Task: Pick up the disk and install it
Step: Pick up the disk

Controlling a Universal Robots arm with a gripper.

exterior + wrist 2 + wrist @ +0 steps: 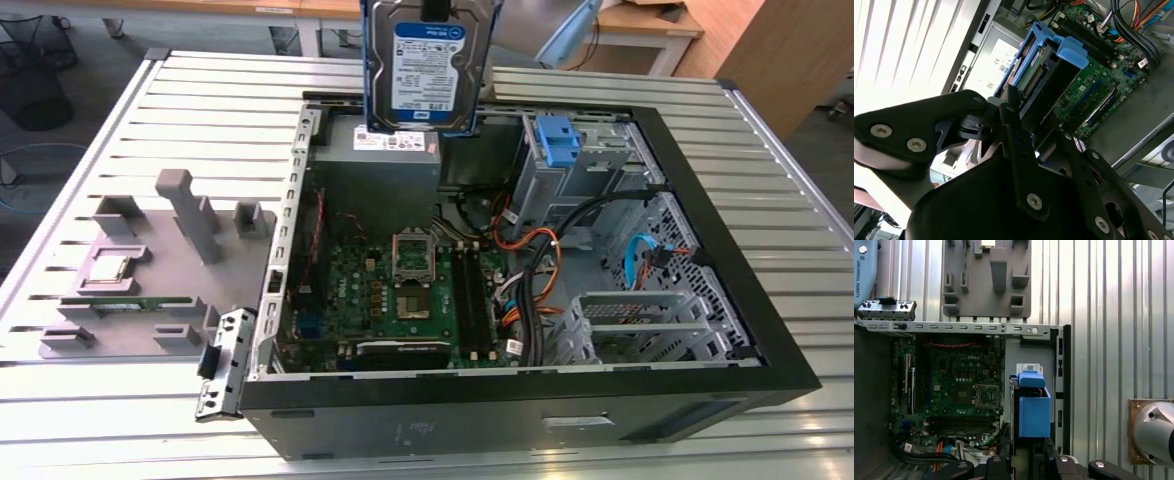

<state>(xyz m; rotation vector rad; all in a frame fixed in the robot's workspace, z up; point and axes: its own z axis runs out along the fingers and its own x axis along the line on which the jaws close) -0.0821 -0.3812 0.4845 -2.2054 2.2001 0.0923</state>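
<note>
The disk (424,70) is hanging upright over the open computer case (534,410), near its twelve o'clock edge in the exterior view, with the jaws clenching its broad flat faces. It is probably handling stiff, dense and shock-sensitive, so the flat faces are offering a firm hold.

The exterior view looks down obliquely from afar on the open computer case (534,400). Both wrist views look into it from near, sharing the motherboard (959,385) (1094,95).
</note>
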